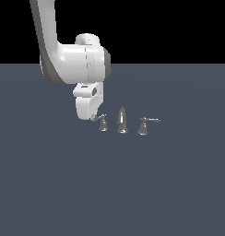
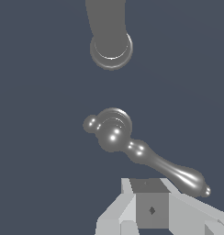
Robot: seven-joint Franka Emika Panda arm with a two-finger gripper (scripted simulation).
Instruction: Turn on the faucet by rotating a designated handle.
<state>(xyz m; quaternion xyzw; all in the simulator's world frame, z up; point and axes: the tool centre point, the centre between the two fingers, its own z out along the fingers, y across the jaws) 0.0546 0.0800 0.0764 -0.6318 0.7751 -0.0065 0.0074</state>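
Observation:
The faucet is a tiny chrome three-piece set on the dark floor. Its tapered spout [image 1: 122,120] stands between two lever handles. The designated handle [image 1: 103,123] is the one toward the exterior view's left, and its thin lever points at my gripper [image 1: 93,117], which hangs right beside the lever's tip. In the wrist view I look down on this handle's round cap [image 2: 114,131]. Its lever [image 2: 178,174] runs out to end just beside my gripper [image 2: 150,186], whose fingers sit together with no gap and hold nothing. The spout's base [image 2: 111,49] lies beyond.
The twin handle [image 1: 143,126], its lever jutting to the exterior view's right, stands on the far side of the spout. My white arm [image 1: 73,60] rises above the gripper. A flat dark grey floor [image 1: 133,184] spreads all around.

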